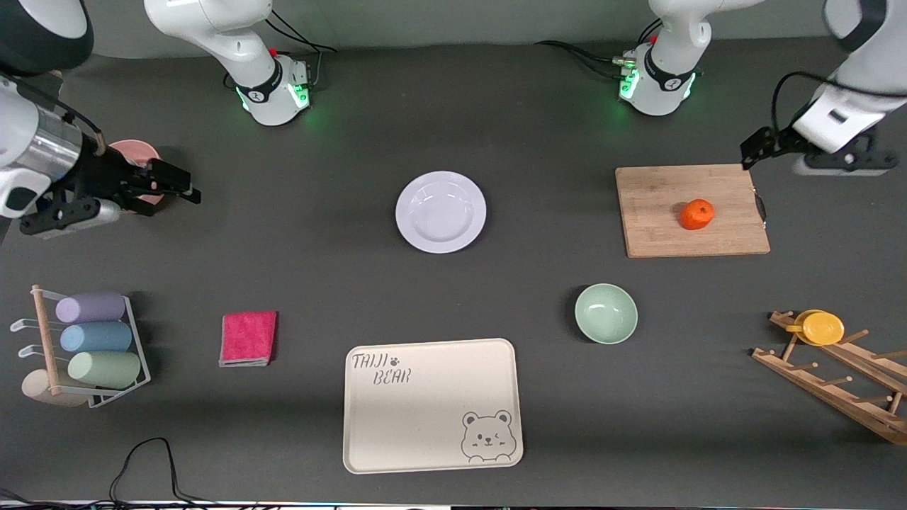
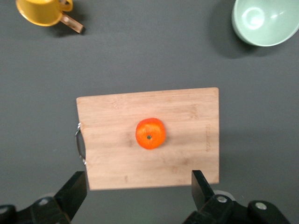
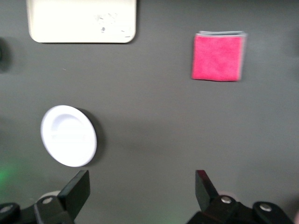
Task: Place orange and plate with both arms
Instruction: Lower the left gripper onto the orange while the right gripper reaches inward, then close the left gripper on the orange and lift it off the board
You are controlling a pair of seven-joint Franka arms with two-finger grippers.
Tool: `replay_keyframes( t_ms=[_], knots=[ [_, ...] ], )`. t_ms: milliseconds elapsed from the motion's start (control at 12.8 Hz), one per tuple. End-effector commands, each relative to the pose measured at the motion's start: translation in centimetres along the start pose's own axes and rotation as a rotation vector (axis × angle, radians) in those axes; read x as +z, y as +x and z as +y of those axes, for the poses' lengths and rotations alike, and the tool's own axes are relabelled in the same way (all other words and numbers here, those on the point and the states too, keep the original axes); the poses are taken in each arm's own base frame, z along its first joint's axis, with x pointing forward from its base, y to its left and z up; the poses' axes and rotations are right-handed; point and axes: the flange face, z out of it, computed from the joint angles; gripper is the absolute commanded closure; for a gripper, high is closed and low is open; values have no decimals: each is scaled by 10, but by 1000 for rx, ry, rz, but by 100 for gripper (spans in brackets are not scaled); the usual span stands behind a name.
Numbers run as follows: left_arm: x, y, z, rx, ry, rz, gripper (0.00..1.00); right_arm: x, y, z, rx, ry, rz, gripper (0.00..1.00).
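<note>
The orange (image 1: 697,214) sits on a wooden cutting board (image 1: 659,227) toward the left arm's end; it also shows in the left wrist view (image 2: 150,133), on the board (image 2: 187,116). The white plate (image 1: 441,211) lies on the table's middle; it also shows in the right wrist view (image 3: 68,135). My left gripper (image 1: 757,150) hangs open and empty in the air by the board's corner (image 2: 138,186). My right gripper (image 1: 177,184) hangs open and empty over the right arm's end of the table (image 3: 142,186), apart from the plate.
A pale green bowl (image 1: 606,313) and a cream bear tray (image 1: 432,404) lie nearer the front camera. A pink cloth (image 1: 248,338), a wire rack of rolled cups (image 1: 92,340), a wooden rack with a yellow cup (image 1: 822,327) and a pink dish (image 1: 134,152) stand around.
</note>
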Motion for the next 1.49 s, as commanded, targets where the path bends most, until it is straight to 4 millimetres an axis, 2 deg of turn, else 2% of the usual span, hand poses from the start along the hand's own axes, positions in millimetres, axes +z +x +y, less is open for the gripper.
replay_keyframes(
  t_ms=[0, 157, 314, 549, 863, 1020, 1255, 1412],
  knots=[
    [62, -6, 2, -3, -5, 25, 0, 10, 10, -10, 41, 95, 0, 0],
    [104, -9, 3, -4, -5, 40, 0, 10, 9, -18, 55, 195, -5, 0],
    [139, -7, 3, -2, -7, 49, 0, 13, 8, -18, 53, 204, -18, 0],
    [184, -20, 6, 1, -5, 90, 0, 41, 3, -13, 100, 374, -72, 0],
    [213, -21, 16, 21, -10, 93, 0, 61, 7, -6, 59, 495, -65, 0],
    [227, -22, 17, 20, -12, 90, 0, 91, -3, 12, 42, 643, -54, 0],
    [231, -23, 15, 16, -14, 79, 0, 137, -32, 35, -47, 804, 23, 0],
    [234, -25, 14, 13, -15, 72, 0, 150, -38, 44, -62, 822, 15, 0]
  ],
)
